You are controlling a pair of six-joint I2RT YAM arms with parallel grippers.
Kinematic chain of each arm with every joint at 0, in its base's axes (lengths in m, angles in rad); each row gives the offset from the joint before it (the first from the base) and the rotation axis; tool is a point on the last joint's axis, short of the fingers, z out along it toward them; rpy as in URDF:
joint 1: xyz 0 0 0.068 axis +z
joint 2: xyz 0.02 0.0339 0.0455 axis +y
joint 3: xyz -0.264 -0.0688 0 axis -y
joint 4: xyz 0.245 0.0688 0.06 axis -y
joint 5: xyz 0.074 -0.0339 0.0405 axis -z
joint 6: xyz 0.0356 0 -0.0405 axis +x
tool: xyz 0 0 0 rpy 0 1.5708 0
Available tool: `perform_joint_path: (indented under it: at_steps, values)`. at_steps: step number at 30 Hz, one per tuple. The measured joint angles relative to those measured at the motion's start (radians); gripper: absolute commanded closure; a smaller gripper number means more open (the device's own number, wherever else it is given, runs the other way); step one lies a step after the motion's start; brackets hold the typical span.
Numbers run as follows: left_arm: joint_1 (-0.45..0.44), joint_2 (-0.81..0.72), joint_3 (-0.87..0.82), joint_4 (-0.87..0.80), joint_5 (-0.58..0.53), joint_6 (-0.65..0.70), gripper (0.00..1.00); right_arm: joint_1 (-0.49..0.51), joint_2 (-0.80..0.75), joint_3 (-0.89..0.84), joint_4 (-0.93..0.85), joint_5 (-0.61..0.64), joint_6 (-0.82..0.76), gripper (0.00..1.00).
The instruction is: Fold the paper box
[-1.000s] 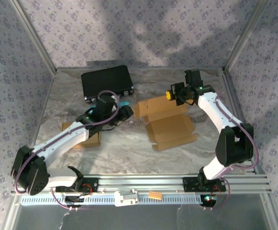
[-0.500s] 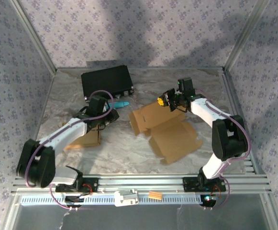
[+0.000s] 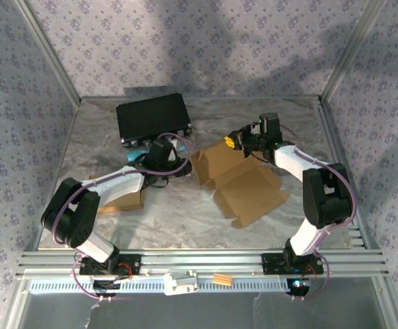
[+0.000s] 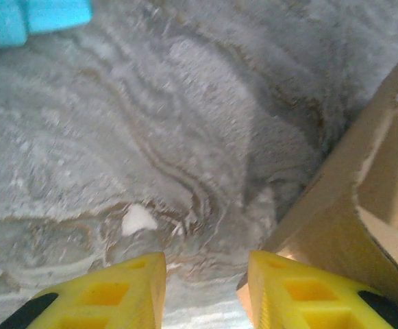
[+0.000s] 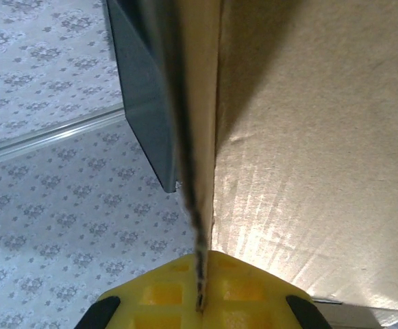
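Note:
The paper box (image 3: 243, 185) is unfolded in the middle of the table, its far side held up off it, brown cardboard with its flaps spread. My right gripper (image 3: 231, 144) is at the box's far edge, shut on a raised flap. In the right wrist view the flap's edge (image 5: 197, 205) runs straight into the closed yellow fingertips (image 5: 200, 291). My left gripper (image 3: 183, 167) hovers low at the box's left edge. In the left wrist view its yellow fingers (image 4: 133, 288) stand apart over bare table, the right one against the cardboard (image 4: 363, 205). Nothing is between them.
A black case (image 3: 152, 116) lies at the back left. A second piece of cardboard (image 3: 122, 200) sits under my left forearm. A teal object (image 3: 138, 155) lies beside my left wrist, also seen in the left wrist view (image 4: 34, 14). Patterned walls enclose the table.
My left gripper drew back to the left, then came right again to the box's left edge. The box shifted a little while my right gripper kept hold of the flap.

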Motion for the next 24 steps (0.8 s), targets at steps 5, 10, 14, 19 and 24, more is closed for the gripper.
perform_joint_path:
  at_steps: [5,10,14,19,24]
  values:
    - [-0.024,0.013,0.0,0.06,0.009,0.03,0.58,0.0,0.001,0.0,0.031,-0.006,0.013,1.0]
    - [-0.047,0.026,0.0,0.079,0.009,0.039,0.56,0.0,0.011,-0.005,0.077,-0.014,0.023,1.0]
    - [-0.053,0.026,0.0,0.077,-0.007,0.048,0.55,-0.003,0.011,-0.048,0.169,-0.018,0.039,1.0]
    - [-0.066,0.026,0.0,0.069,-0.031,0.065,0.54,-0.012,0.011,-0.124,0.301,-0.026,0.048,1.0]
    - [-0.077,0.026,0.0,0.051,-0.06,0.082,0.54,-0.027,0.011,-0.233,0.486,-0.034,0.084,1.0]
